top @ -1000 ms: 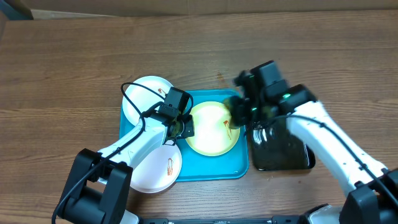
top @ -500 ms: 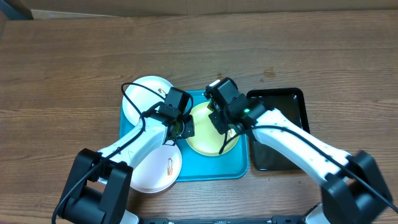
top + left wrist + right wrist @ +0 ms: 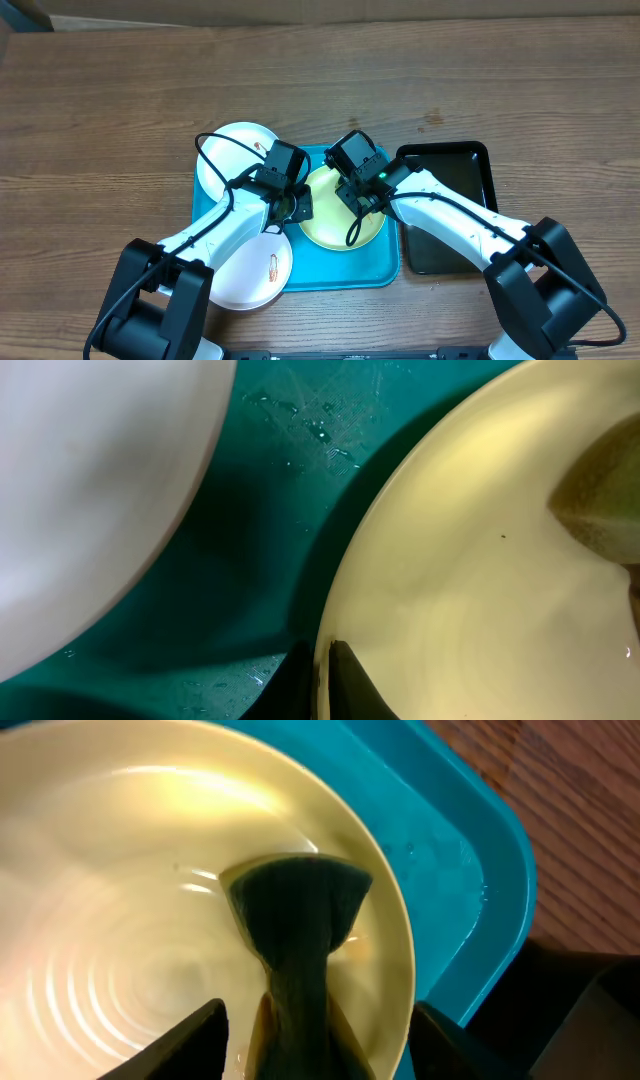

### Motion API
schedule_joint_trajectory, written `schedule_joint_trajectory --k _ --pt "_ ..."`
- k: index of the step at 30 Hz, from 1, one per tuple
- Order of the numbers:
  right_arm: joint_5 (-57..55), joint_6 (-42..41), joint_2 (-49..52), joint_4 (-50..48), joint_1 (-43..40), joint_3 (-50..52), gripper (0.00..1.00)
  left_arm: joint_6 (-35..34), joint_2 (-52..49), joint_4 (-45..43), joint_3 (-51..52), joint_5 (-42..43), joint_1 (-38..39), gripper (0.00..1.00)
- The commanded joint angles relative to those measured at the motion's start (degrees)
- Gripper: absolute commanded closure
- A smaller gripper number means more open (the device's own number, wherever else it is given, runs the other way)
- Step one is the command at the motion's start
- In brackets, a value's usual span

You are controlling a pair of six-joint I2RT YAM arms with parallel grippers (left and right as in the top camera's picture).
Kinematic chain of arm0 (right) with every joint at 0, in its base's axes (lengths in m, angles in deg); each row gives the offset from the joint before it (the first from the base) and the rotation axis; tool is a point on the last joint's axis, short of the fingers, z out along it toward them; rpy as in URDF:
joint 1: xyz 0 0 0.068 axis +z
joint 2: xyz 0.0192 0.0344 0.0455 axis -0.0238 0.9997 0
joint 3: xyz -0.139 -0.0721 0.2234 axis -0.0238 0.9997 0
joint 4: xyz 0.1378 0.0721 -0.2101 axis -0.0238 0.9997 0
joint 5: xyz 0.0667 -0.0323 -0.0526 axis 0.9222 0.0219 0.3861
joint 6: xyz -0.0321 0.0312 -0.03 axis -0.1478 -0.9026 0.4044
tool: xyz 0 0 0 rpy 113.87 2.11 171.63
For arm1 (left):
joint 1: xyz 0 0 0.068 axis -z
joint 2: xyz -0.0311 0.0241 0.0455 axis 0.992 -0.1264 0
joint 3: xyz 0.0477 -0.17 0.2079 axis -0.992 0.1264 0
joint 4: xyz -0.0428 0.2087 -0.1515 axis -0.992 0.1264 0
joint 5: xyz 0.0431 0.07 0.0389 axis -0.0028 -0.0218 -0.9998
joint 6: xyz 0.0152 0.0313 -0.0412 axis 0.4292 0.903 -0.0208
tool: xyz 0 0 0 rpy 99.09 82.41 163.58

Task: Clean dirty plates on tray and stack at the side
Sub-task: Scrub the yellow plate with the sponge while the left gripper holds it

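The yellow-green plate (image 3: pixel 325 218) lies in the right half of the tray (image 3: pixel 340 275). The left claw (image 3: pixel 295 203) pinches its left rim, narrow as before. The right claw (image 3: pixel 363 200), a second ago higher up over the plate's right edge, has come down over the plate. Its fingers (image 3: pixel 205 1035) now stand wide, with the sponge (image 3: pixel 295 910) loose between them. Wiping looks stalled until it regrips.

A matt wood grain is shown by the table (image 3: pixel 120 90). The turquoise tray (image 3: pixel 340 275) is seen as smooth plastic. A glossy, smooth finish is shown by the yellow-green plate (image 3: pixel 120 920) and the black tray (image 3: pixel 455 240). The dark cloth (image 3: pixel 295 930) is seen as coarse fabric.
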Motion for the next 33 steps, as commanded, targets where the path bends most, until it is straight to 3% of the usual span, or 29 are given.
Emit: schedule_joint_trajectory --k 1,7,10,13,16,21,33 --pt "0.4 0.5 -0.7 0.3 0.0 0.3 0.38 -0.7 -0.6 -0.2 0.3 0.7 0.3 0.91" --pt "0.4 0.5 -0.7 -0.8 0.0 1.5 0.39 -0.7 -0.6 -0.2 0.3 0.7 0.3 0.91" --pt "0.2 0.6 -0.7 -3.8 0.0 3.1 0.56 -0.7 -0.6 -0.1 0.3 0.7 0.3 0.91" --pt "0.2 0.6 -0.7 -7.8 -0.3 5.4 0.60 -0.3 -0.6 0.0 0.3 0.7 0.3 0.91" --pt "0.2 0.5 -0.7 -9.9 -1.4 7.0 0.78 -0.3 -0.6 0.2 0.3 0.7 0.3 0.91" --pt "0.3 0.5 -0.7 -11.3 -5.0 8.5 0.96 -0.3 -0.6 0.2 0.3 0.7 0.3 0.91" --pt "12.7 0.4 -0.7 -6.8 -7.0 8.5 0.96 -0.3 -0.6 0.0 0.3 0.6 0.3 0.96"
